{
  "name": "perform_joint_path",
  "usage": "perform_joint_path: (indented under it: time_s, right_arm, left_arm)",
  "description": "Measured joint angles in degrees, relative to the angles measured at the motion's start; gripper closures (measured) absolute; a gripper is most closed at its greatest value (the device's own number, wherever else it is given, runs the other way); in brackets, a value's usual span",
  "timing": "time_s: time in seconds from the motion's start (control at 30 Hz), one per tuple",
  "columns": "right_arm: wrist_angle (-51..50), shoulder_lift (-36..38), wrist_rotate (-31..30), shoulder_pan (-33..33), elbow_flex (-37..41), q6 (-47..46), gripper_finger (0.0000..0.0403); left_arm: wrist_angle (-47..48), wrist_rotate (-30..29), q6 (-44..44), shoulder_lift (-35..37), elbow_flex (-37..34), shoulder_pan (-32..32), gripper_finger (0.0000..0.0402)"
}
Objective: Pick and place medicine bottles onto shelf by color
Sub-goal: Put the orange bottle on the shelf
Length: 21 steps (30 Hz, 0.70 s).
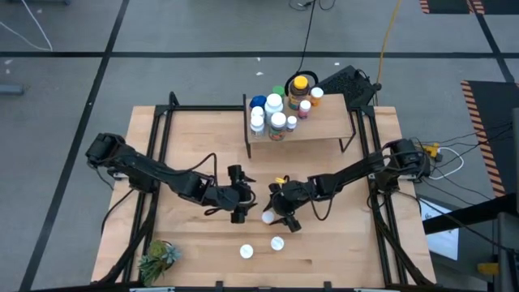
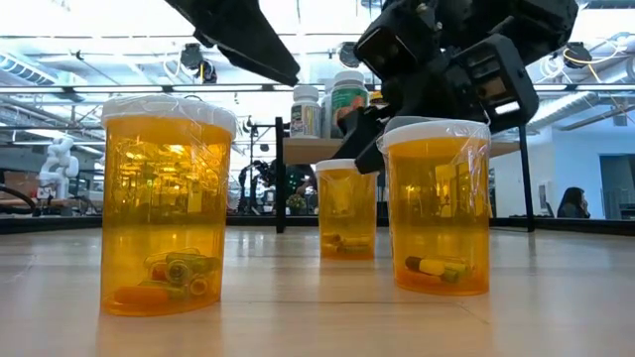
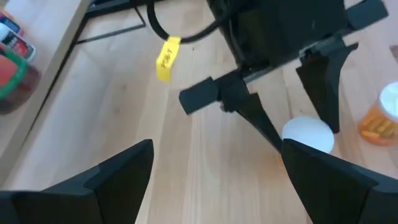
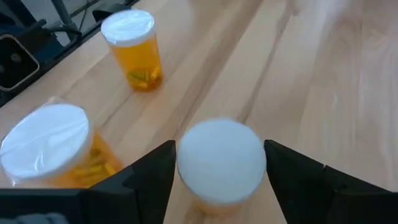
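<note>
Bench: a light-wood top carrying both arms, the shelf and the loose bottles.
Shelf: stood at the far side of the bench, right of centre, on thin black legs; a cluster of bottles sat on its left half.
Shelved bottles: white bodies with blue, white and green caps packed together, with a larger yellow-lidded jar behind them and small orange ones beside it.
Plant: a small leafy green one lay at the near left corner of the bench.
Right end effector: was low over the middle of the bench, its two fingers spread just wider than a white-capped orange bottle, one finger on each side of the cap; contact with the cap could not be told.
Left end effector: hovered just left of the right one, fingers wide apart and holding nothing.
Loose bottles: two more white-capped orange ones stood upright nearer the front edge, close together and apart from both arms.
Contents: the low view showed capsules lying at the bottom of the orange bottles.
</note>
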<state>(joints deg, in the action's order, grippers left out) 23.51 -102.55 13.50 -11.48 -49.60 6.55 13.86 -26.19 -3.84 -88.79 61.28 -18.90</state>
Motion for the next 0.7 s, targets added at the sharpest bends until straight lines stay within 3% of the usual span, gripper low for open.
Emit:
perform_joint_path:
  time_s: [0.33,0.6,0.7]
  right_arm:
    - [0.8,-0.6,0.1,-0.3,0.0,-0.1,0.0187]
    - [-5.7,8.5,-1.0,-0.1,0.0,-1.4,0.0203]
    - [-13.3,16.2,-5.5,0.5,0.0,-0.9,0.0197]
  left_arm:
    - [2.3,-3.0,-2.0,3.2,0.0,-0.1,0.0043]
    - [7.0,-19.8,-9.4,7.3,0.0,0.1,0.0044]
    - [10.0,-21.1,-12.2,8.8,0.0,0.9,0.0044]
